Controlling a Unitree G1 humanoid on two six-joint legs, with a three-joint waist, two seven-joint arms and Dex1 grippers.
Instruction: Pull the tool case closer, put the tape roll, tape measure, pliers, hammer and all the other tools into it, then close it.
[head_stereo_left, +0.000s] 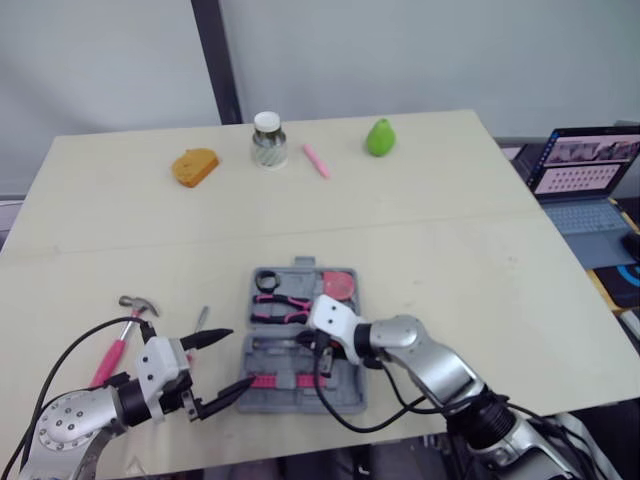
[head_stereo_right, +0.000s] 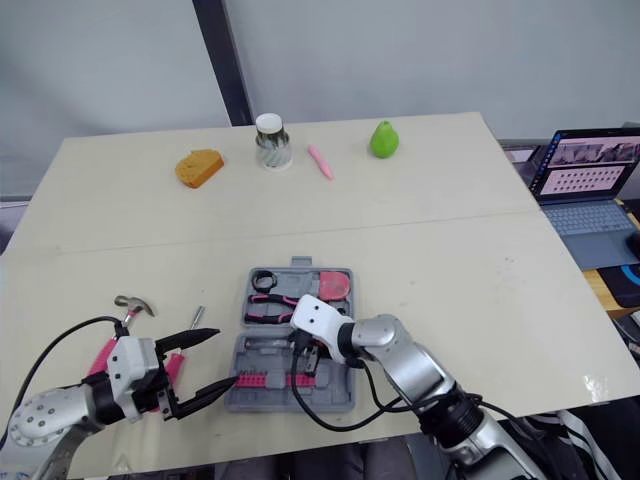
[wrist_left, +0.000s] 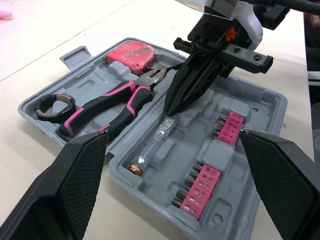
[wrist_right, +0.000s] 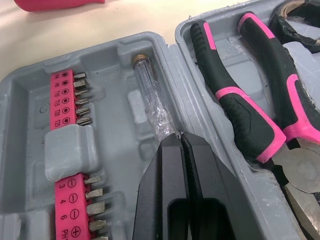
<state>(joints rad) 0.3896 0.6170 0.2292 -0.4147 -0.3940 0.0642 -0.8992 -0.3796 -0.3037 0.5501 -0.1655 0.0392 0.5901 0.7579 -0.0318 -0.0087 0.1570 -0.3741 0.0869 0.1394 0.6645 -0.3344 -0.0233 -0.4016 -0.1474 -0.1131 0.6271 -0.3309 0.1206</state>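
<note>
Grey plastic tool case lies open and flat on the beige table, near the table's front edge. The right gripper is down in the near half of the case. Its two black fingers are pressed together with no gap, and the tips touch one end of the clear-handled screwdriver that lies in a slot there. I cannot tell whether they pinch something thin. The left gripper is just beside the left edge of the case, above the table. Its fingers are wide apart and hold nothing.

The left wrist view shows the content of the far half: black tape roll, pink and black pliers and pink tape measure. The right wrist view shows closely the pink bit holders beside the screwdriver. The eye views show the pink-handled hammer on the table, left of the case and near the left gripper.

Right of the case the table is bare up to its edge. An orange object, a jar, a pink marker and a green pear stand well apart in the far part.
</note>
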